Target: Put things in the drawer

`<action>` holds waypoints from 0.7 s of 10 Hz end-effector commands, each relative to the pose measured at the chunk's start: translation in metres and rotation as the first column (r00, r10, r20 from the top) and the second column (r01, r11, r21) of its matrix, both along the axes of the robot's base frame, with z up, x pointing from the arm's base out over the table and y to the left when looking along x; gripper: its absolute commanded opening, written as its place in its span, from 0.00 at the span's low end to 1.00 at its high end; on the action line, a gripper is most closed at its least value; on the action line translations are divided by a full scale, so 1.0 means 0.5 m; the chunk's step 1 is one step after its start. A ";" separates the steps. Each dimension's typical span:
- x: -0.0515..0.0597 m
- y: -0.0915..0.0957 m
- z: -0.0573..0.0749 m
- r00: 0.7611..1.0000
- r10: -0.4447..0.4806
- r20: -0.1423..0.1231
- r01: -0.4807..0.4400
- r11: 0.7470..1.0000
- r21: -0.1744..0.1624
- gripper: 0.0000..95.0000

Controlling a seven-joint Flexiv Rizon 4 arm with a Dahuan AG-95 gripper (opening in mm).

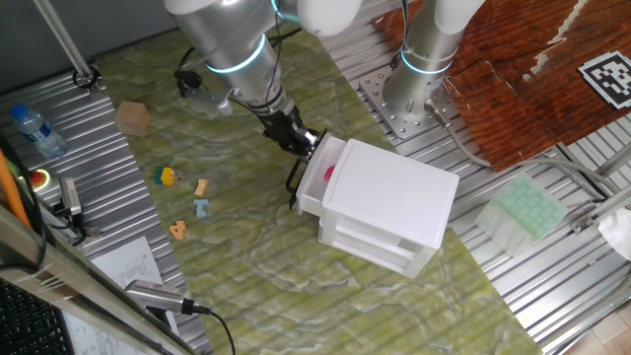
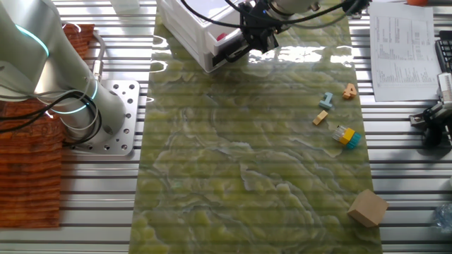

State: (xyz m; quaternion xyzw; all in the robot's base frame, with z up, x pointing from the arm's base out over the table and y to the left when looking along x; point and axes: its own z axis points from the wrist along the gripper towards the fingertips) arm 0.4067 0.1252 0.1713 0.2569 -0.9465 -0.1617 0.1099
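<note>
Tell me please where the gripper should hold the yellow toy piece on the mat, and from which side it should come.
Come from straight above. The yellow toy piece lies low on the green mat, apart from the tan piece, so there is room for the fingers on both sides. Closing across its narrower width looks safest. Its exact shape is too small to tell.

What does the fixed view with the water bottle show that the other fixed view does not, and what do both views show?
Only the view with the water bottle shows the whole white cabinet, a pale green tray and a black-and-white marker.

Both views show printed sheets beside the mat.

Both show the end effector at the open drawer, a pink piece inside it, four small toy pieces on the green mat, and a tan block.
</note>
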 end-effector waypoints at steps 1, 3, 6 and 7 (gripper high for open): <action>-0.002 0.000 0.001 0.998 -0.059 -0.019 0.059 0.998 0.019 0.00; -0.002 0.000 0.001 0.998 -0.064 -0.016 0.064 0.998 0.000 0.00; -0.001 0.000 0.001 0.998 -0.064 -0.001 0.063 0.997 -0.048 0.00; -0.001 0.000 0.001 0.998 -0.064 0.001 0.064 0.997 -0.049 0.00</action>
